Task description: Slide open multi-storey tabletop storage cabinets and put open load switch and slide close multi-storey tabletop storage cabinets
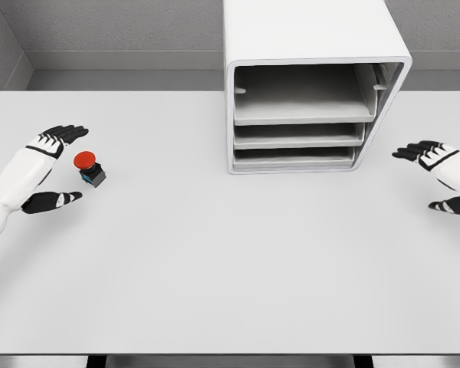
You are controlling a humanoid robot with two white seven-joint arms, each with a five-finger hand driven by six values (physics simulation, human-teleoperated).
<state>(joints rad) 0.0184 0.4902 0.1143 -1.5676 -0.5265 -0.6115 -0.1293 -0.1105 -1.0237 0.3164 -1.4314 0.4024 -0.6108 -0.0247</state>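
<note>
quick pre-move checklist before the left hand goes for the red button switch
1. Left hand open, holding nothing: ok.
2. Red button switch sits between the left hand's fingers and thumb, not gripped: ok.
3. Switch upright on the table: ok.
4. Right hand open, beside the storage cabinet, not touching it: ok.
5. A cabinet drawer slid out to receive the switch: not ok, all three levels sit inside the frame.
6. Contents of the lower levels: cannot tell.

Simulated lab: bare white table [230,268], grey walls [123,27]
</note>
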